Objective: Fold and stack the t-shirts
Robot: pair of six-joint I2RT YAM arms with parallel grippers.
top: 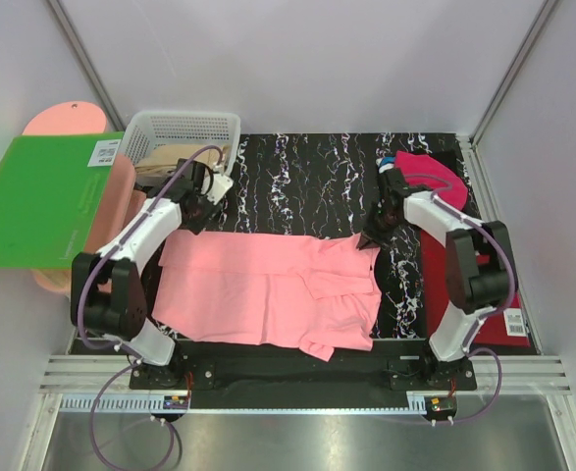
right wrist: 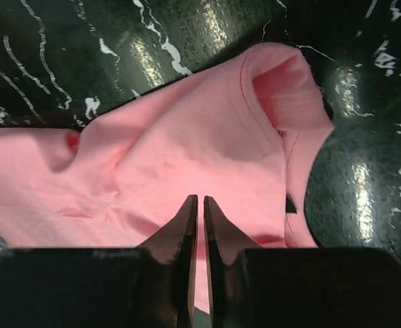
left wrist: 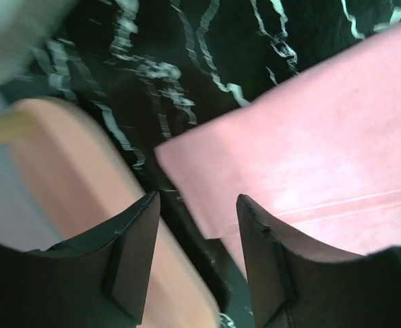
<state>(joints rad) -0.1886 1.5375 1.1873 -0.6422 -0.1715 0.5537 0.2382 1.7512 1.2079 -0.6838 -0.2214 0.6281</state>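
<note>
I see the salmon-pink t-shirt (top: pixel 268 289) lying flat across the middle of the black marbled table (top: pixel 307 177), spread wide from side to side. Its right part is doubled over on itself, with a fold edge and seams showing. One sleeve pokes out at the near edge. Its far right corner is slightly rumpled. The magenta t-shirt (top: pixel 427 167) sits bunched at the far right, well apart from the pink one.

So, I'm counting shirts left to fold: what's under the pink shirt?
The black marbled table shows around the pink shirt, and its own folded layers show on the right. Anything beneath the cloth is covered, so another shirt there cannot be ruled out.
</note>
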